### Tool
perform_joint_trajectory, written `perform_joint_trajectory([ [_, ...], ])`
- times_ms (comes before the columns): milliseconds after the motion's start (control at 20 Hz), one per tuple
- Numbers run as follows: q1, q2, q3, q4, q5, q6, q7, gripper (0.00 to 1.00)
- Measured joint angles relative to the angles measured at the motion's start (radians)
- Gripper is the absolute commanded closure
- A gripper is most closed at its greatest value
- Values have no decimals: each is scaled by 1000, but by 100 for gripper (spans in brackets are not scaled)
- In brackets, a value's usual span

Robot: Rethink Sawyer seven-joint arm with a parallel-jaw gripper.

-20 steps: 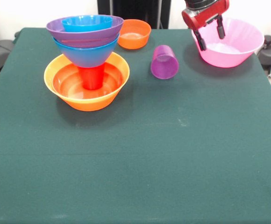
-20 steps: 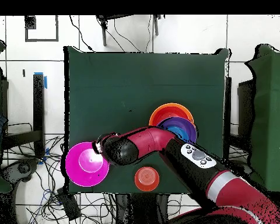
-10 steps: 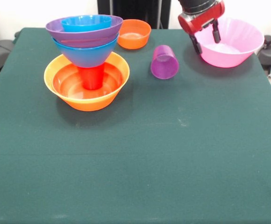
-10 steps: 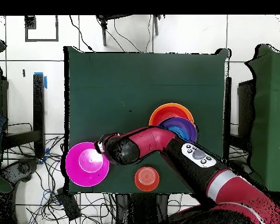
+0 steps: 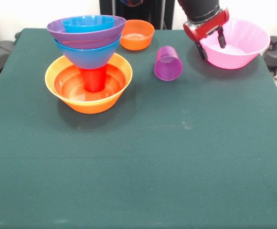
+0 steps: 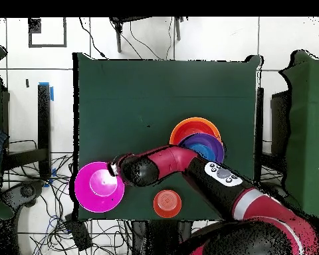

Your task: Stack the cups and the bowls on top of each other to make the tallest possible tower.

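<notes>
Green table (image 5: 138, 162) seen from the front. At upper right, red and black gripper (image 5: 211, 43), fingers spread apart, one either side of the near rim of the pink bowl (image 5: 243, 40); not closed on it, nothing lifted. Hard to tell whether either finger touches the rim. Pink bowl sitting at the table's corner; from overhead, overhanging the table edge.

At left, the tower (image 5: 88, 62): big orange bowl (image 5: 64, 93) as base, red cup (image 5: 94, 78) upright inside it, blue bowl (image 5: 88, 56) balanced on the cup, purple bowl (image 5: 57, 28) nested in that, small blue bowl (image 5: 88, 23) on top. Purple cup (image 5: 168, 63) lying tipped on its side between tower and pink bowl. Small orange bowl (image 5: 137, 34) behind, near the far edge.

Likely risks: pinching only a thin slanted rim, so the bowl could slip or tilt; nudging it off the corner instead of gripping; knocking the purple cup while carrying; toppling a tower resting on one narrow cup.
</notes>
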Motion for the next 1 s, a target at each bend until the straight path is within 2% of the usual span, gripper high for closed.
perform_joint_trajectory([
  [350,0,59,-26,-3,0,0,0,0],
  [1000,1,111,-41,-6,-30,5,0,0],
])
